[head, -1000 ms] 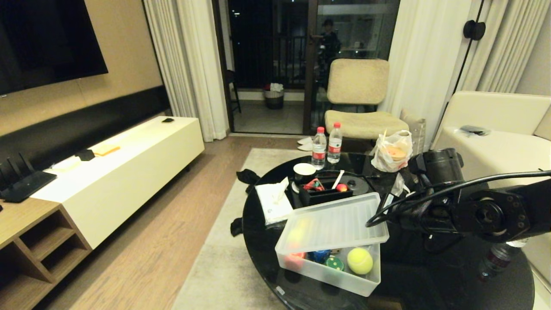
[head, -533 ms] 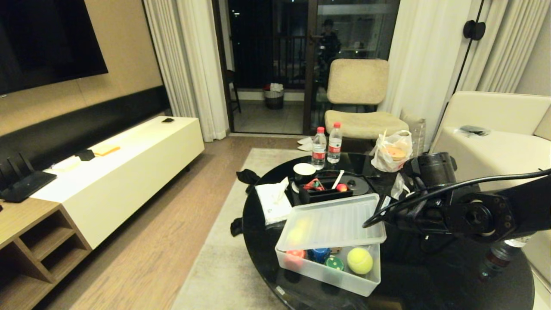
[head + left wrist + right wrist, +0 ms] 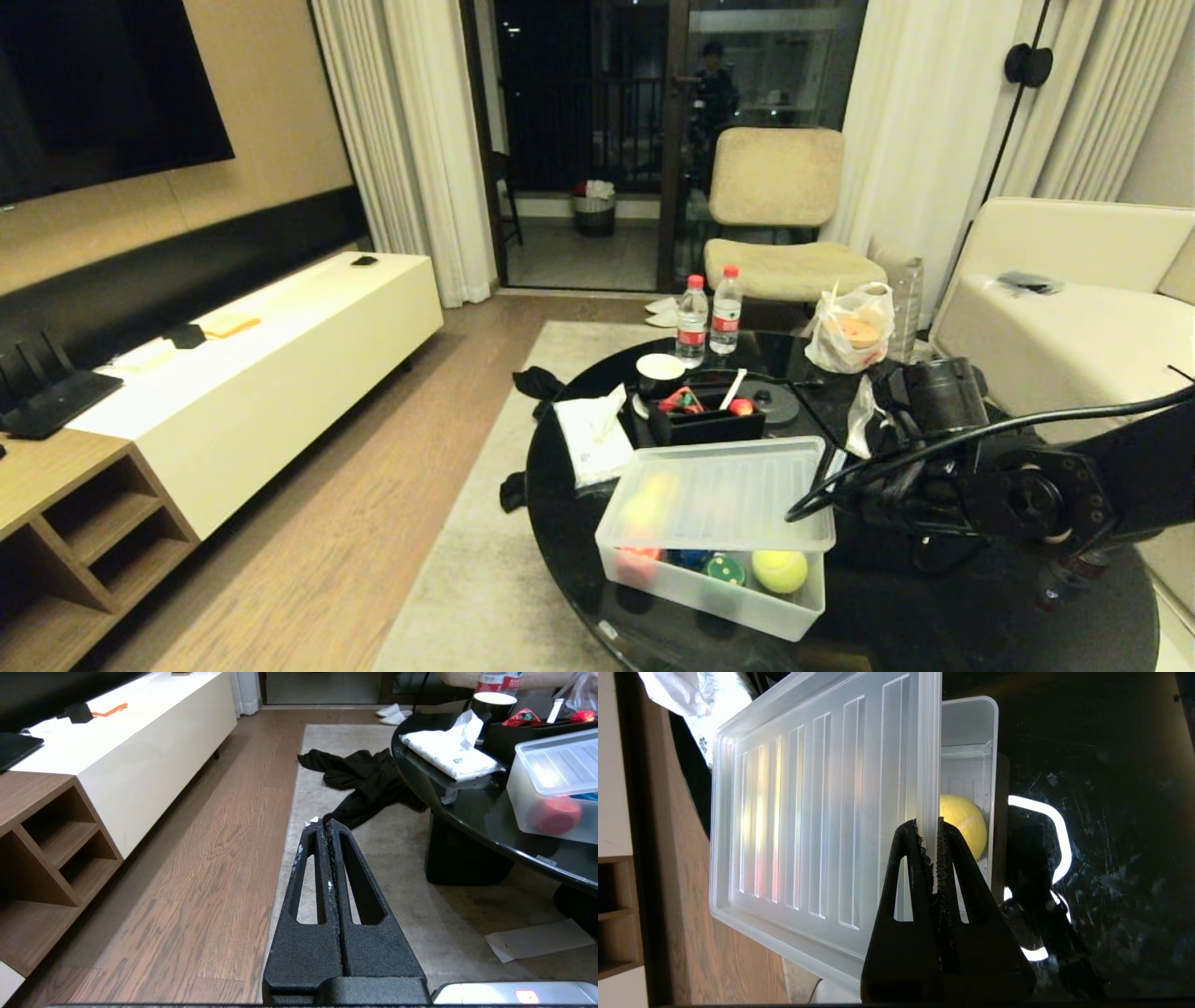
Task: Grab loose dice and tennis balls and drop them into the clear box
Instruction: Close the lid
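Note:
The clear box (image 3: 709, 599) stands on the black round table, with its ribbed lid (image 3: 719, 493) lying nearly flat over most of it. My right gripper (image 3: 928, 826) is shut on the lid's short edge (image 3: 926, 756), at the box's right side (image 3: 834, 467). One tennis ball (image 3: 780, 571) (image 3: 966, 821) lies in the uncovered front right corner. A yellow blur (image 3: 653, 490) shows through the lid. Red (image 3: 638, 563) and green spotted (image 3: 725, 569) dice lie inside. My left gripper (image 3: 323, 821) hangs shut and empty over the rug, left of the table.
Behind the clear box sit a black organiser box (image 3: 705, 422), a tissue pack (image 3: 593, 439), a cup (image 3: 660, 369), two water bottles (image 3: 692, 322) and a white bag (image 3: 850, 331). Dark clothing (image 3: 369, 779) lies on the rug. A sofa (image 3: 1064, 327) stands at the right.
My right arm has sunk, bringing the lid down from a raised tilt to nearly flat on the box. Less of the box's inside shows now. The left arm has not moved.

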Robot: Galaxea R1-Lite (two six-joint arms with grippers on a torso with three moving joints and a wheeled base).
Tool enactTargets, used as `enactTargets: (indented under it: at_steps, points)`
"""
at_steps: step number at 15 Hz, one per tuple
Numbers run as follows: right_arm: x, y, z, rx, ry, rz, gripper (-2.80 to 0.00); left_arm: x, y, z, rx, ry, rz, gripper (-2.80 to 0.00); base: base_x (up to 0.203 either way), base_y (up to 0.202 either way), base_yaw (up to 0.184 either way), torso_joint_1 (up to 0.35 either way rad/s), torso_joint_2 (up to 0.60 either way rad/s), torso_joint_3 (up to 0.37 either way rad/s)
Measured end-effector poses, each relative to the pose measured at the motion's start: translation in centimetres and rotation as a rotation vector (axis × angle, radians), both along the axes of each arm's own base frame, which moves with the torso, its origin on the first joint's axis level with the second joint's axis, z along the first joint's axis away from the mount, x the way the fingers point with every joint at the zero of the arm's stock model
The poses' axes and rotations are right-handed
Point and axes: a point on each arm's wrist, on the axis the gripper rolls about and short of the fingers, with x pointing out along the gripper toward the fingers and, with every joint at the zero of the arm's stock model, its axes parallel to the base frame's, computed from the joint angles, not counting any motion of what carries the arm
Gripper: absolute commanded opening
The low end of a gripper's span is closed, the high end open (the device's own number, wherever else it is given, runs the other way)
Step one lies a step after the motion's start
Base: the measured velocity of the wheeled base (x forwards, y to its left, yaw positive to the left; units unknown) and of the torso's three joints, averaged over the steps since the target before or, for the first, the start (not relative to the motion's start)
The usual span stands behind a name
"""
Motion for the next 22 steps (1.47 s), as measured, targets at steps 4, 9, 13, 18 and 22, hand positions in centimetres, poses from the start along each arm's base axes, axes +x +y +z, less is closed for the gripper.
enactTargets:
  at_steps: [4,9,13,18,22]
  points:
    - [-0.4,0.0,-1.5,-0.006,0.012,0.001,-2.80,0.0,0.0,0.0,0.000,0.000,0.000,-2.80,0.000,0.000,0.000,0.000,0.00,0.000]
    - [-1.1,-0.1,-2.8,-0.011,0.060,0.003,-2.80,0.0,0.0,0.0,0.000,0.000,0.000,-2.80,0.000,0.000,0.000,0.000,0.00,0.000]
    - [-1.1,0.0,-3.6,-0.013,0.050,0.004,-2.80,0.0,0.0,0.0,-0.001,0.000,0.000,-2.80,0.000,0.000,0.000,0.000,0.00,0.000]
    - [-1.2,0.0,-5.4,-0.028,0.060,-0.006,-2.80,0.0,0.0,0.0,-0.001,0.000,0.000,-2.80,0.000,0.000,0.000,0.000,0.00,0.000]
    - [-1.2,-0.1,-6.4,-0.039,0.089,-0.003,-2.80,0.0,0.0,0.0,-0.001,0.000,0.000,-2.80,0.000,0.000,0.000,0.000,0.00,0.000]
